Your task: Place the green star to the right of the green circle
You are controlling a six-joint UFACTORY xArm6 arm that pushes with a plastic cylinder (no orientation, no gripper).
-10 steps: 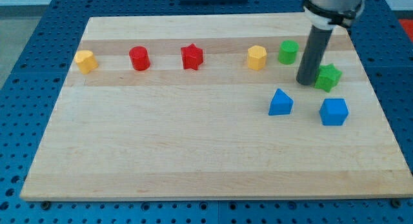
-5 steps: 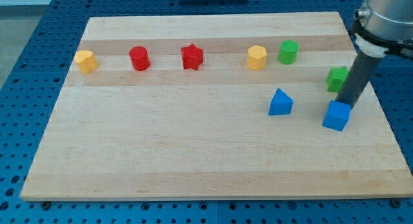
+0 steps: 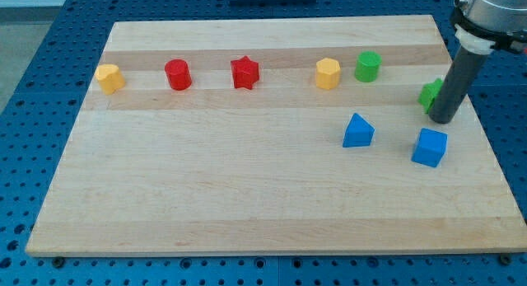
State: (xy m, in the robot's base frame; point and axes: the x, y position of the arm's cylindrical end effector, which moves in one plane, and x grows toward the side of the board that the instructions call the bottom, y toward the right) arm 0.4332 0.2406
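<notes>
My tip (image 3: 441, 121) rests on the desk (image 3: 247, 195) near its right edge, touching the green star (image 3: 429, 94), which the rod half hides. There is no gripper in view. The green circle (image 3: 367, 66) sits well to the star's left, toward the top edge. The blue cube (image 3: 430, 147) lies just below my tip.

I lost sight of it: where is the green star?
The green star sits near the board's right edge, mostly hidden behind my tip, right of the green circle, above the blue cube.
</notes>
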